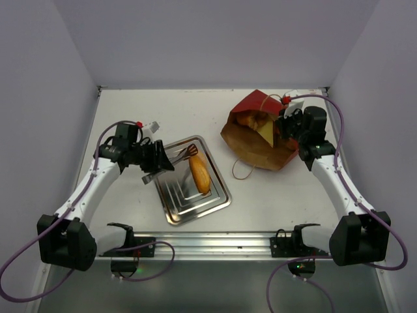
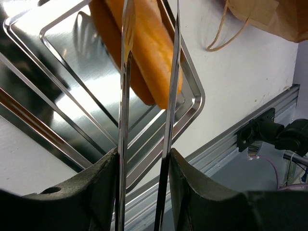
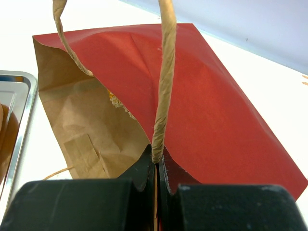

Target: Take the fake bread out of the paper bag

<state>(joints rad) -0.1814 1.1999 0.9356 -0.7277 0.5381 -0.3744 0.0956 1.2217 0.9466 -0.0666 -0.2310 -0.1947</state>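
Observation:
A long golden baguette [image 1: 200, 176] of the fake bread lies on the silver tray [image 1: 176, 202]. My left gripper [image 1: 163, 163] is shut on metal tongs [image 1: 182, 155]. In the left wrist view the two tong arms [image 2: 126, 72] run apart over the baguette [image 2: 144, 43], pressed by my fingers [image 2: 192, 192]; their tips are out of view. The dark red paper bag [image 1: 251, 140] lies on its side at the right, mouth toward the tray. A pale yellow wedge [image 1: 265, 132] and a brown roll [image 1: 247, 120] show inside. My right gripper [image 3: 157, 161] is shut on the bag's rim at its string handle [image 3: 163, 86].
The bag's second string handle [image 1: 242, 171] loops on the table between bag and tray. A metal rail [image 1: 208, 242] runs along the near edge between the arm bases. White walls close in the table on three sides.

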